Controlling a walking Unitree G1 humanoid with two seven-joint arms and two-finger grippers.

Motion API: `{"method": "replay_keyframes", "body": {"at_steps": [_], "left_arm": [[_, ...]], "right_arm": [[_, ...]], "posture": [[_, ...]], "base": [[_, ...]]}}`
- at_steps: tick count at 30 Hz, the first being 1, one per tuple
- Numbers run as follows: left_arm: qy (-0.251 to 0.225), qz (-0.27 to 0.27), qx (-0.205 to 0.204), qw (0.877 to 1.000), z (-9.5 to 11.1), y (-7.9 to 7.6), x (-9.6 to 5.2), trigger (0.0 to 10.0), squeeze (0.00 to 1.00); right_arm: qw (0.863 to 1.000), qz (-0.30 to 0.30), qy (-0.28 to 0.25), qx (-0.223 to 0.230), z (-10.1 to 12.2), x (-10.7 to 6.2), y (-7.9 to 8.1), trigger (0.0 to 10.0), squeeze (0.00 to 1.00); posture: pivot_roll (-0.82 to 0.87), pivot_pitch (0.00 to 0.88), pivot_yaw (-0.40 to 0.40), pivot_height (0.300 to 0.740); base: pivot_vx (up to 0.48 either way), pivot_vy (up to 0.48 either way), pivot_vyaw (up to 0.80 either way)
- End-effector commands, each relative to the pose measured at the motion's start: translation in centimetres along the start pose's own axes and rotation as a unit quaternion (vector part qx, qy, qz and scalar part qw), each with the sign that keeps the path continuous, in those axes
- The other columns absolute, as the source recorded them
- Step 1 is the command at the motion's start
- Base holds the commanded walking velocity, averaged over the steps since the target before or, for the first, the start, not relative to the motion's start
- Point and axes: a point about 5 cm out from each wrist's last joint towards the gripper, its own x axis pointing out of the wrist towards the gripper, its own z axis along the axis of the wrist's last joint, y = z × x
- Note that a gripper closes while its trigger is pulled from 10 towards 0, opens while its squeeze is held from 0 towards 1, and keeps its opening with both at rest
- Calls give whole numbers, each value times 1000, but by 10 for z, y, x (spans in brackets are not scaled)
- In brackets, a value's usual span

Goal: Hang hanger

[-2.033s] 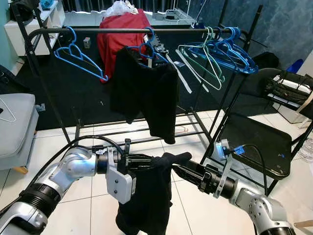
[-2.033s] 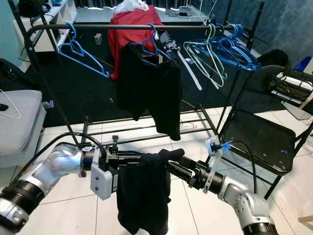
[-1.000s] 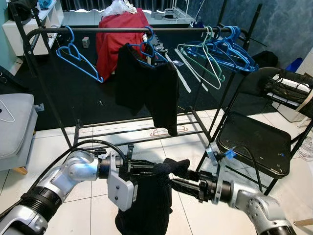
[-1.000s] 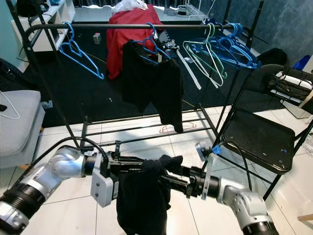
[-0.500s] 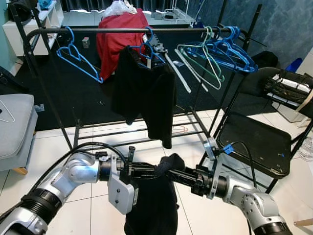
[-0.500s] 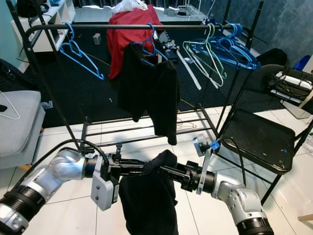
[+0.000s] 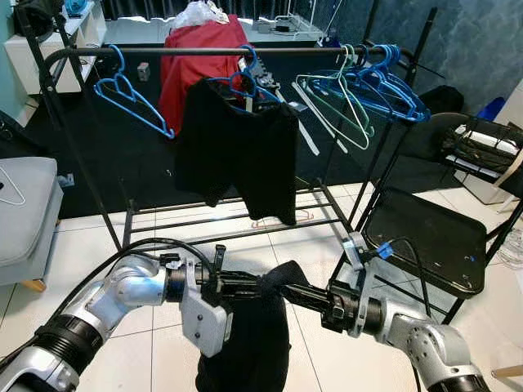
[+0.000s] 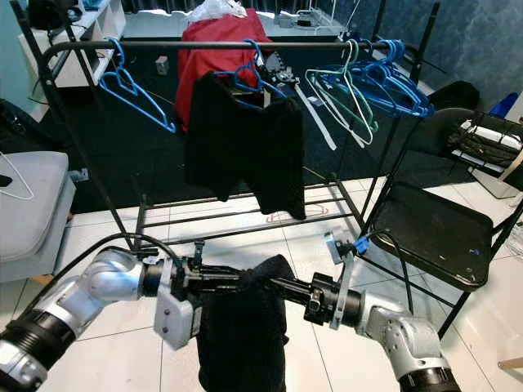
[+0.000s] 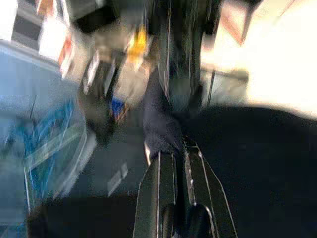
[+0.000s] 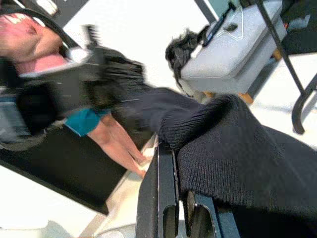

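Black garment [image 7: 245,343] draped between left hand [image 7: 260,283] and right hand [image 7: 296,294]; both pinching it

matt black knit garment [image 8: 241,327], glossy tiles [image 8: 319,237]

No lettering, label, brand mark or number can be read anywhere in these views (the left wrist view is too blurred to make out any print).
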Motion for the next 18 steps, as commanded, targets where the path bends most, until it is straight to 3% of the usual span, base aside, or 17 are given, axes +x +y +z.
{"method": "replay_keyframes", "body": {"at_steps": [1,2,6,7,8,12,16,17,18], "left_arm": [[34,2,-3,999,-8,-1,-4,10000,27],[78,12,-16,997,-19,-2,-9,10000,35],[123,29,-37,991,-31,-3,-15,10000,71],[135,41,-55,988,-34,-4,-17,10000,792],[140,50,-70,986,-36,-4,-18,10000,1000],[155,64,-93,981,-40,-7,-20,10000,1000],[210,64,-90,971,-50,-16,-25,10000,1000],[227,65,-87,968,-53,-19,-26,10000,808],[242,71,-90,964,-56,-22,-28,10000,0]], "right_arm": [[1000,5,-12,-7,6,-3,4,0,0],[999,12,-38,-6,13,-2,8,0,0],[997,22,-76,-4,23,-1,13,0,0],[994,31,-104,-3,31,1,17,0,0],[992,38,-123,-3,36,3,20,0,0],[987,56,-150,1,43,7,25,0,0],[986,74,-149,8,44,9,32,0,0],[987,74,-142,9,43,10,33,0,0],[988,71,-139,9,42,10,33,0,0]], "posture": [[-101,65,-26,740],[-101,70,-25,740],[-101,71,-24,740],[-97,77,-22,740],[-95,78,-23,740],[-92,82,-32,740],[-97,86,-41,740],[-100,88,-45,740],[-100,89,-46,740]], "base": [[0,0,0],[0,0,0],[0,0,0],[0,0,0],[0,0,0],[0,0,0],[0,0,0],[0,0,0],[0,0,0]]}}
